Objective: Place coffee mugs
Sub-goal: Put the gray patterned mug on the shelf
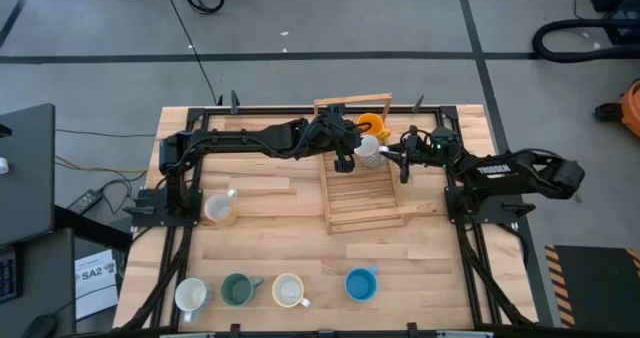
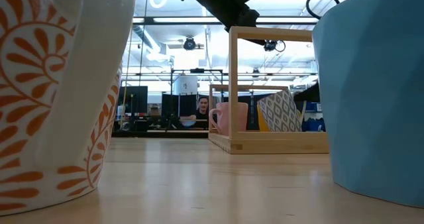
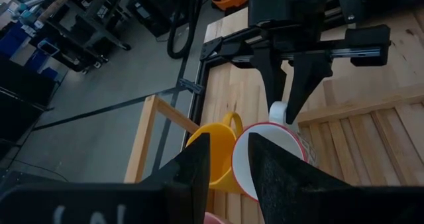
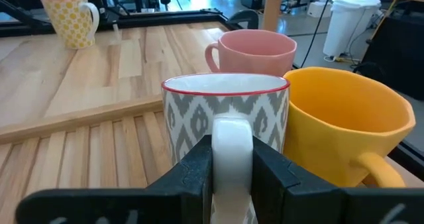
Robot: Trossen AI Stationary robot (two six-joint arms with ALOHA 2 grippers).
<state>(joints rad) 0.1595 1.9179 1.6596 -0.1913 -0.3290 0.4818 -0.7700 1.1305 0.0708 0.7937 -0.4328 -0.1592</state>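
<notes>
Both arms meet over the back of the wooden rack (image 1: 362, 200) in the middle of the table (image 1: 440, 248). The right gripper (image 4: 232, 163) has its two fingers pinched on the white handle of a grey-and-white patterned mug (image 4: 225, 114) with a red rim, which is tilted over the rack's slats. Just beside it, at the rack's back corner, sits the orange mug (image 4: 348, 121), and the pink mug (image 4: 255, 50) stands close behind the patterned one. The left gripper (image 3: 228, 161) hangs above that mug, fingers partly apart, one on either side of its rim, holding nothing that I can make out. Out on the bare boards on the left side stands a yellow-patterned cream mug (image 1: 219, 208). Along the near edge runs a row of four: a white mug (image 1: 190, 296), a green mug (image 1: 238, 290), a cream mug (image 1: 288, 291) and a blue mug (image 1: 360, 284). Across the room beyond the table, a person (image 2: 203, 111) sits among dark monitors.
</notes>
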